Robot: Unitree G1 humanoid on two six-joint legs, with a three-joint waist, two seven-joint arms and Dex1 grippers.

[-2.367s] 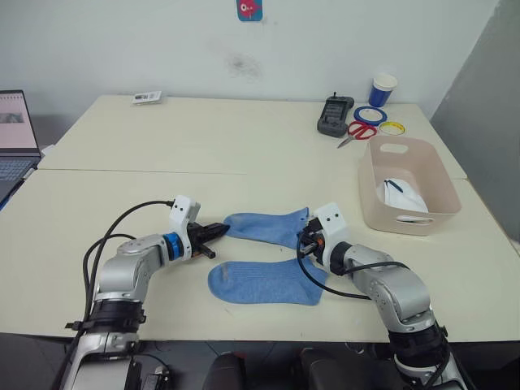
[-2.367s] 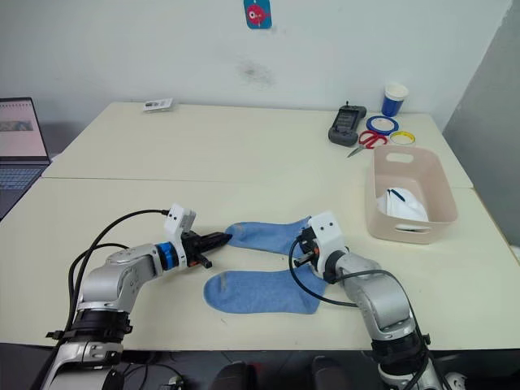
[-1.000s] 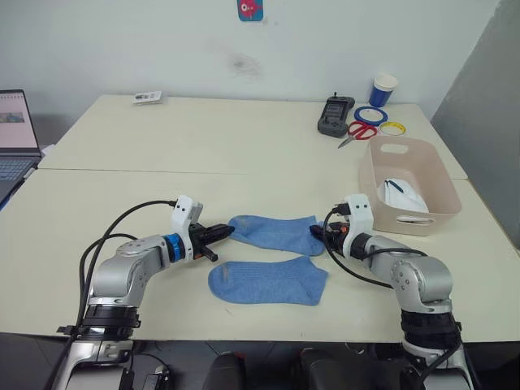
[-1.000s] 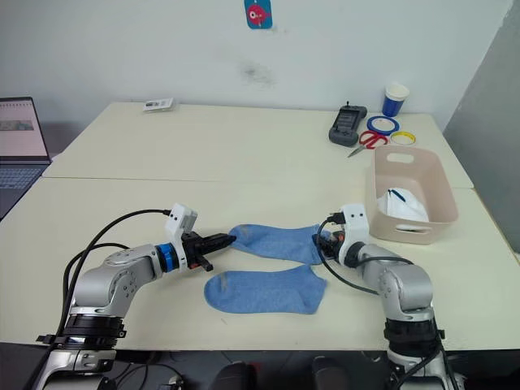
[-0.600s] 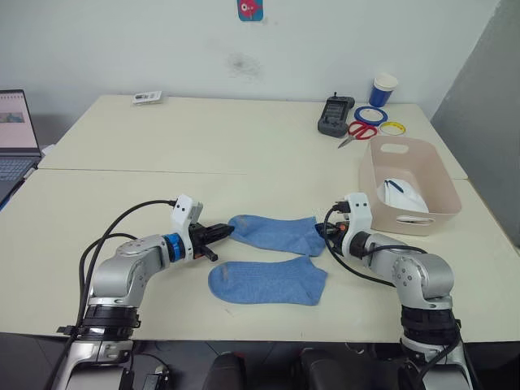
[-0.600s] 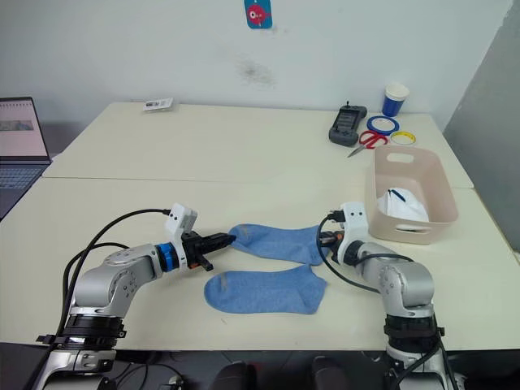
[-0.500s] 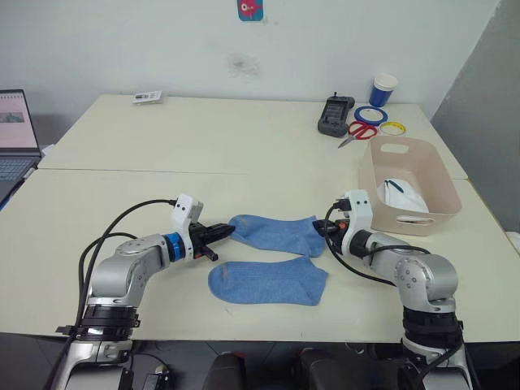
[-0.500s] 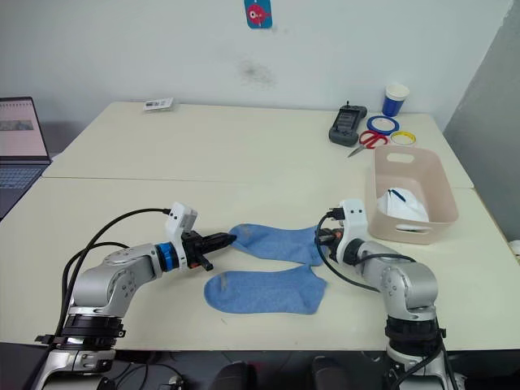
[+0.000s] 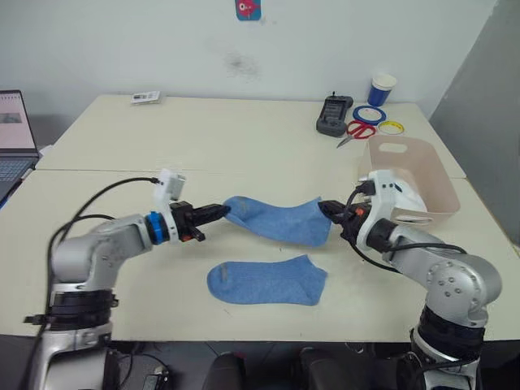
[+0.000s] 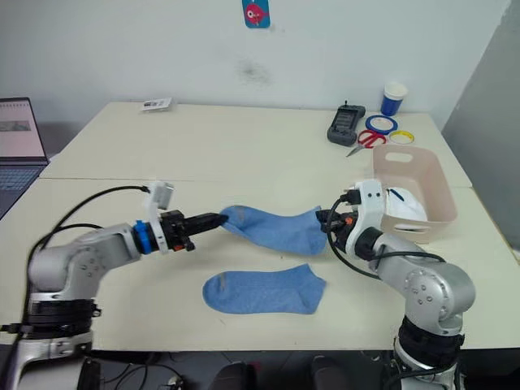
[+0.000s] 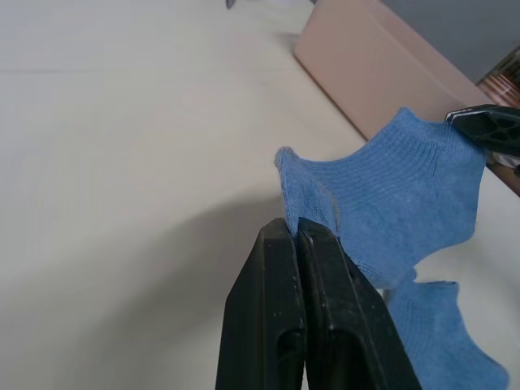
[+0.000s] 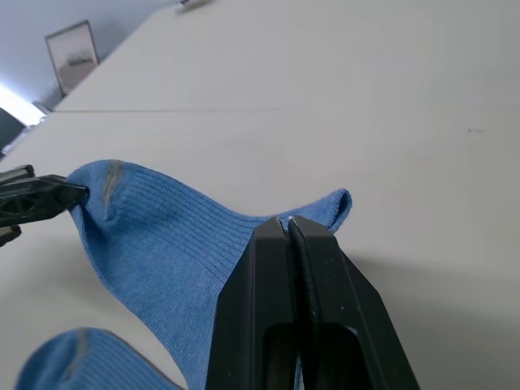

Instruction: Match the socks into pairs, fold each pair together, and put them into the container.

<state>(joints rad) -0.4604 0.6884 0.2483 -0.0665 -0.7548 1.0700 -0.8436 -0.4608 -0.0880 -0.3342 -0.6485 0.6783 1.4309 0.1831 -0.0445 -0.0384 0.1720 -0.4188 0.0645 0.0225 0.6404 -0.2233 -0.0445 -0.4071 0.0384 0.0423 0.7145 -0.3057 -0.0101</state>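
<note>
A light blue sock (image 9: pixel 276 219) hangs stretched in the air between both grippers, above the table. My left gripper (image 9: pixel 221 213) is shut on one end of it, and the left wrist view shows the fingers (image 11: pixel 280 268) pinching the cloth edge. My right gripper (image 9: pixel 325 209) is shut on the other end, with the sock (image 12: pixel 154 236) spreading away from it. The second light blue sock (image 9: pixel 266 281) lies flat on the table just below. The pink-beige container (image 9: pixel 402 140) stands to the right, behind my right arm, with a white sock (image 9: pixel 410 195) inside.
At the back right are a blue-and-white cup (image 9: pixel 382 88), a black device (image 9: pixel 333 115), red scissors (image 9: pixel 356 130) and tape rolls (image 9: pixel 368 114). A laptop (image 9: pixel 12 138) sits at the far left edge. A small card (image 9: pixel 146 97) lies at the back left.
Both grippers have risen and lifted the upper light blue sock off the table, taut between them. The lower sock has stayed where it was.
</note>
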